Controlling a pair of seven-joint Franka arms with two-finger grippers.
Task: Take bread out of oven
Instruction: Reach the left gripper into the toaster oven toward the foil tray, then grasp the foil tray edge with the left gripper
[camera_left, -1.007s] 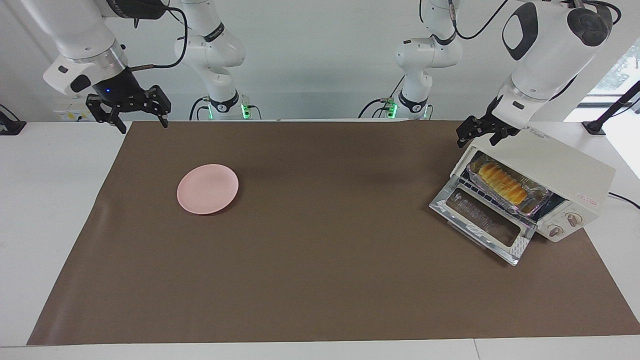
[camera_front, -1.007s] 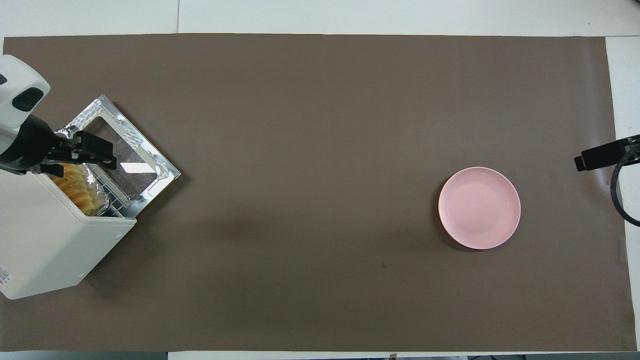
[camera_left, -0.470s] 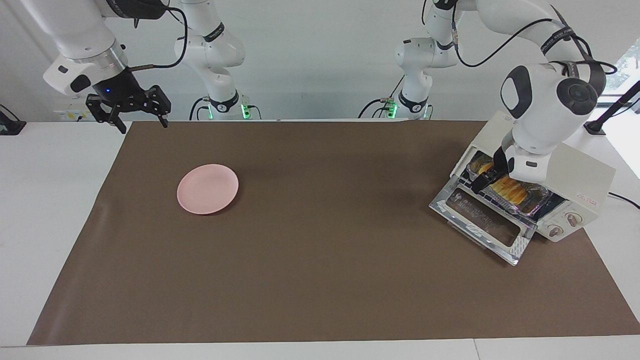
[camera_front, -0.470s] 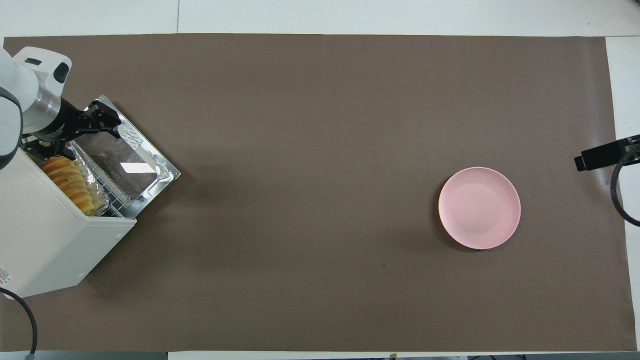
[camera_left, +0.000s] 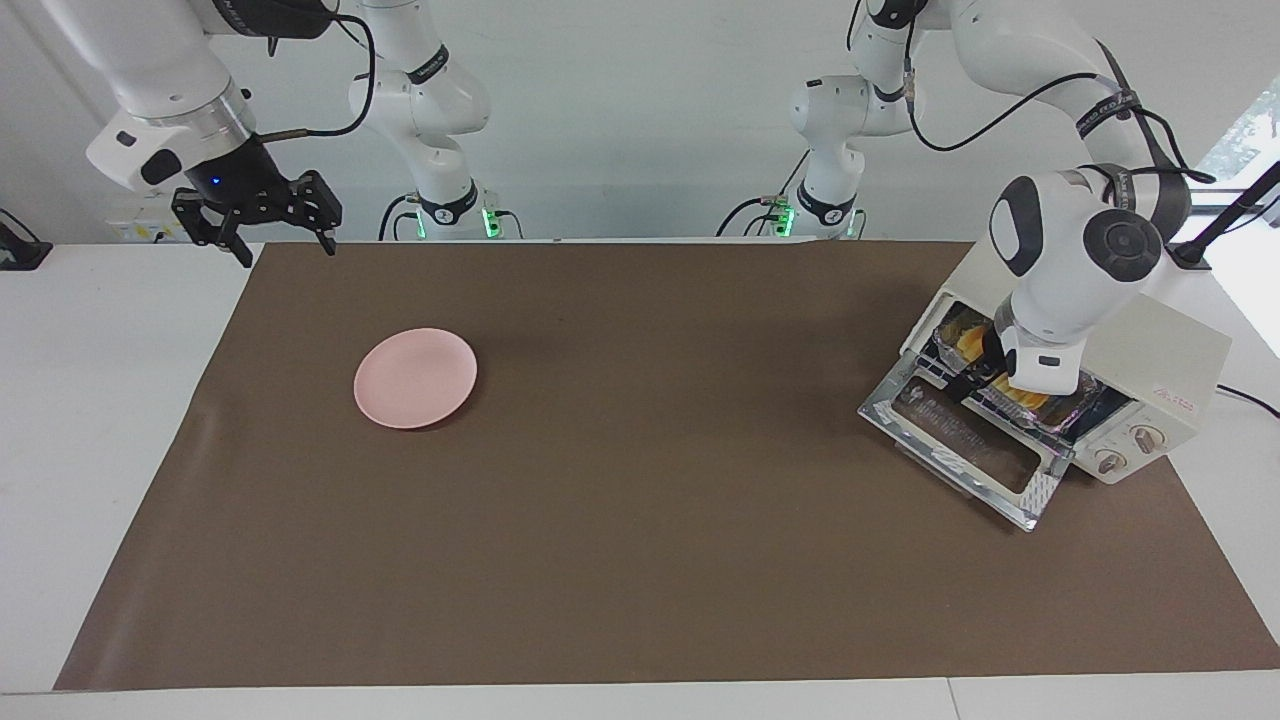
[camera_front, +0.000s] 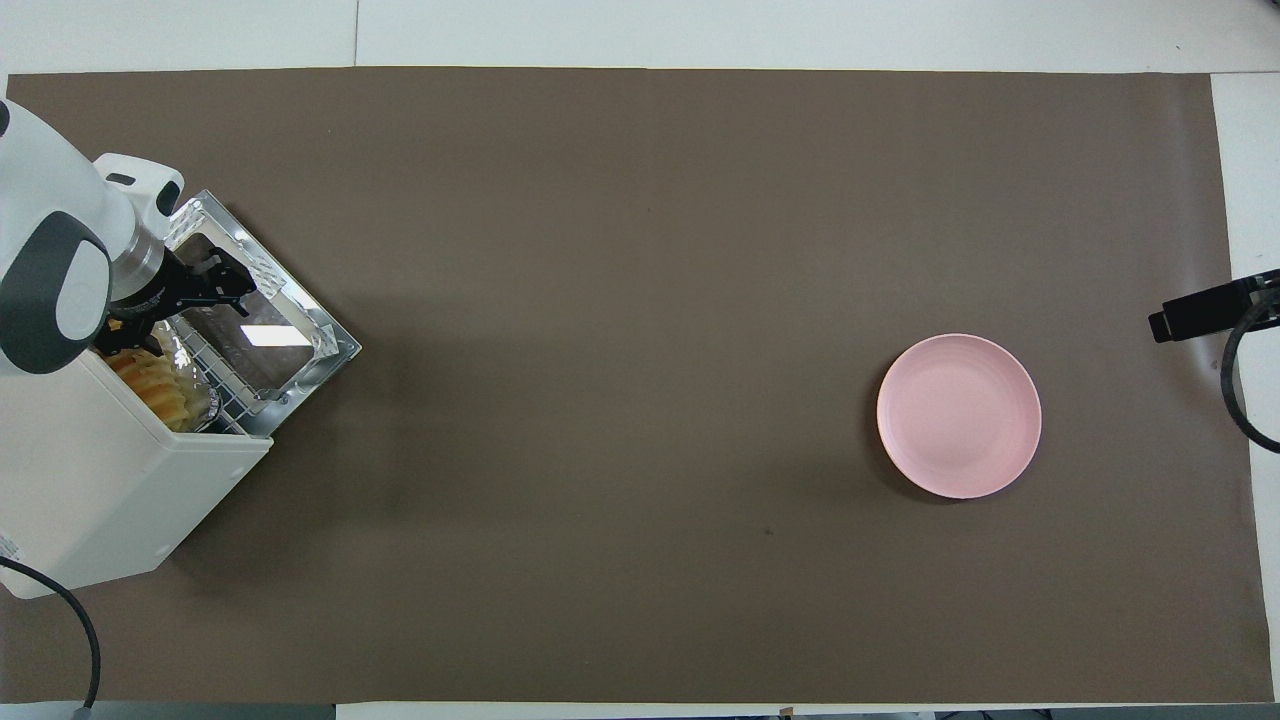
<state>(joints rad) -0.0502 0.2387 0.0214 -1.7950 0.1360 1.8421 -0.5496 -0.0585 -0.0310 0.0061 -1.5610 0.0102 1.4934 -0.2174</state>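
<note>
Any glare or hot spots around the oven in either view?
Overhead view: bright reflection on the glass of the cream-white toaster oven's open drop door. Facing view: the same door glass shows no hot spot; blown-out window light at the frame edge near the left arm.

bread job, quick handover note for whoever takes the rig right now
Left gripper: open, at the oven mouth over the bread, holding nothing.
Right gripper: open, waiting up at its own end of the table.
Bread: on the foil tray on the oven rack; door down.
Plate: bare, toward the right arm's end.
Done: door open.
Left: grip the bread and lift it out.
</note>
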